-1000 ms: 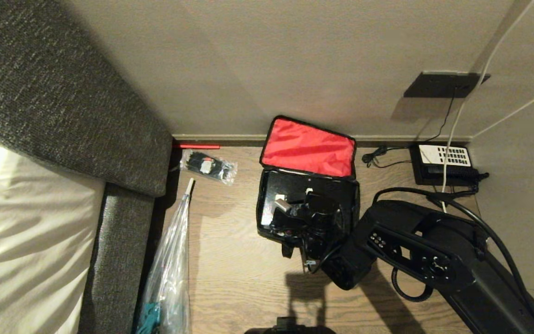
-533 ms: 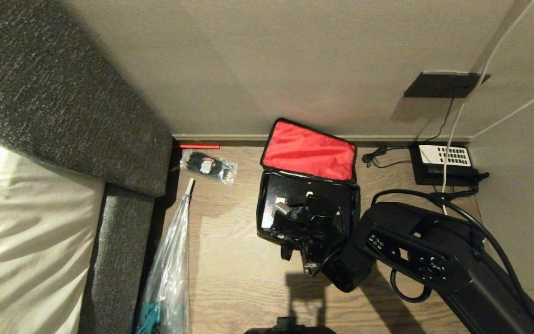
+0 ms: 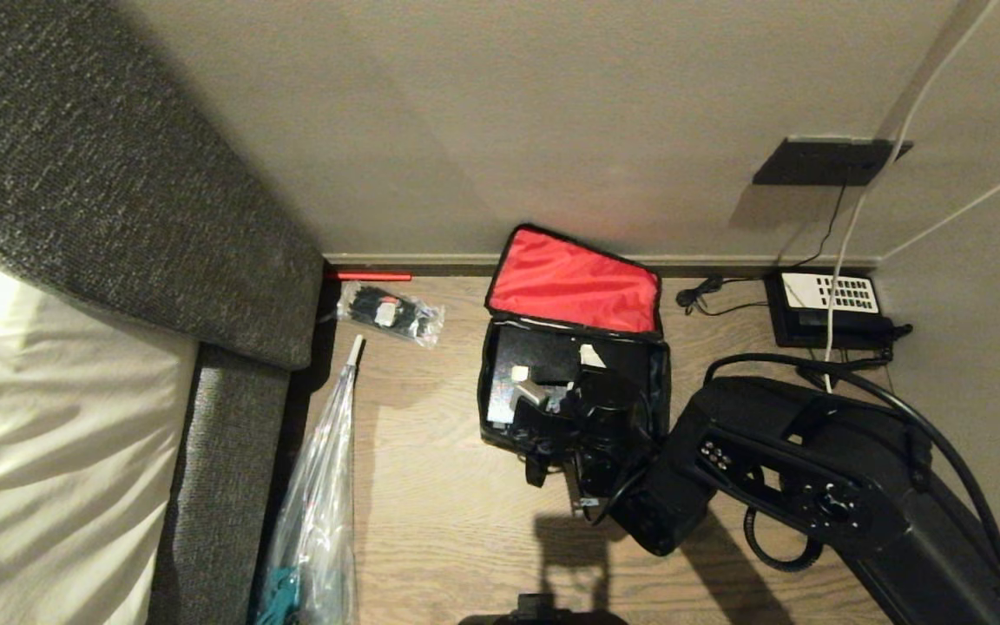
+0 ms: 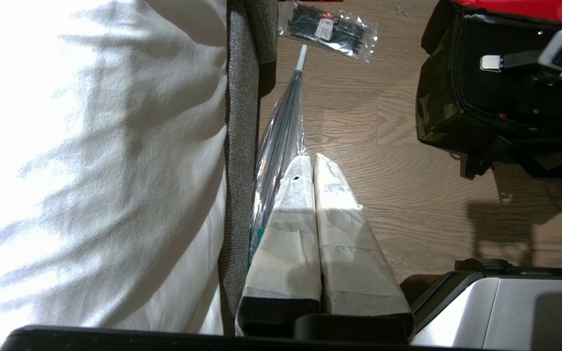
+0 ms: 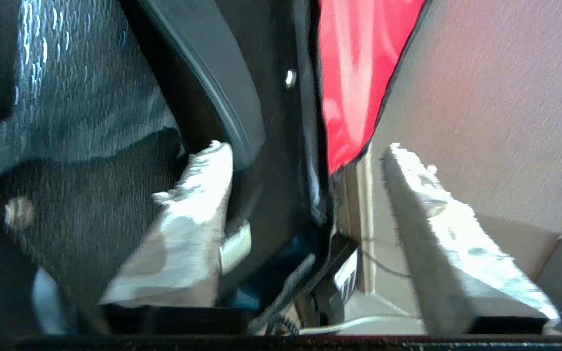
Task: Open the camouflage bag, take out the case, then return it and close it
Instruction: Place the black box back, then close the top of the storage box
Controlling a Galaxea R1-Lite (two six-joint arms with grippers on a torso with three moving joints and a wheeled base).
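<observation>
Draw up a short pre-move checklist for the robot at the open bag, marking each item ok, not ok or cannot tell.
1. Camouflage bag lid open, red lining showing: ok.
2. Right gripper open, fingers apart over the bag's mouth: ok.
3. Case seated fully inside: cannot tell.
4. Left gripper shut, parked by the bed: ok.
5. Telephone clear of the bag: ok.
6. Zipper free to close: cannot tell.

My right arm [image 3: 812,486]: glossy black housing, round screws, small button row | black cable [image 3: 899,408] looping over it, coil at its 6 o'clock | right gripper [image 5: 305,195] fingers [image 5: 188,234] wrapped in pale tape | left gripper [image 4: 312,165] same wrap, black base.
</observation>
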